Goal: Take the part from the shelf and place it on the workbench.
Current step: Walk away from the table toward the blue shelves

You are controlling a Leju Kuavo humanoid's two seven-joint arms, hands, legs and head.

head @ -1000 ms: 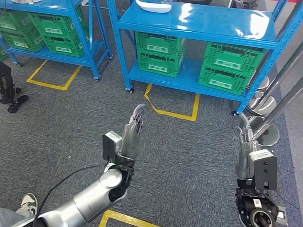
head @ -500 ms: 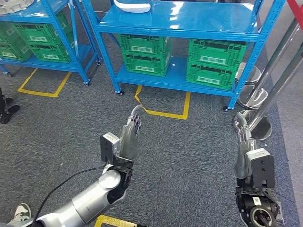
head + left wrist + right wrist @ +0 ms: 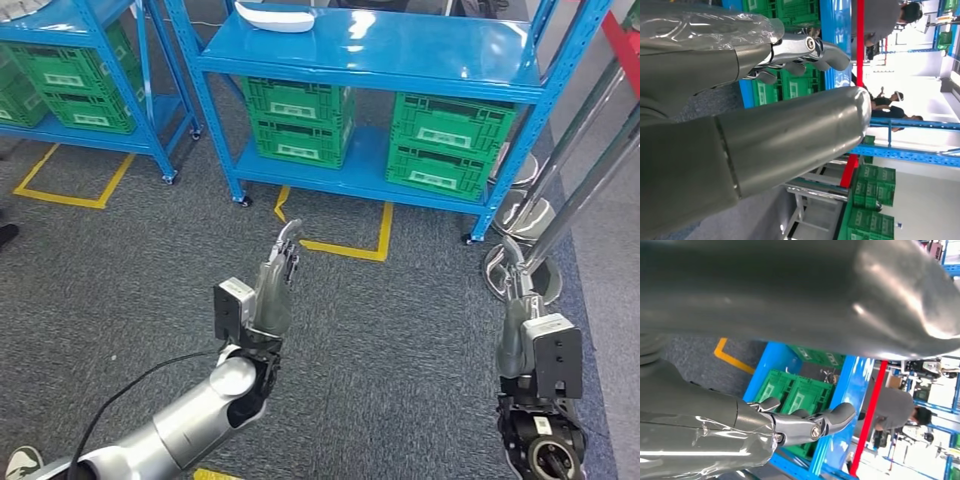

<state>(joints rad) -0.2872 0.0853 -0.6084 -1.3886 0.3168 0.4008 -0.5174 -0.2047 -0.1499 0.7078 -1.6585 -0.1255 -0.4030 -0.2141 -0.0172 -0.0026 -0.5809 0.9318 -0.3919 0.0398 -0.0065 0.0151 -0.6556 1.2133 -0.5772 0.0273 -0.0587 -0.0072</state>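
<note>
part (image 3: 275, 16) lies on the blue shelf (image 3: 423, 50), well beyond both empty, open-fingered hands (image 3: 276, 285) (image 3: 516, 310)

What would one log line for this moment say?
phase: nearing shelf | part: on shelf | left hand: raised, holds nothing | right hand: holds nothing

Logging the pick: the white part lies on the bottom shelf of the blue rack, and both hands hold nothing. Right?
Not quite. The head view shows the white part on the top shelf of the blue rack; green crates fill the bottom one. Left hand and right hand hold nothing.
</note>
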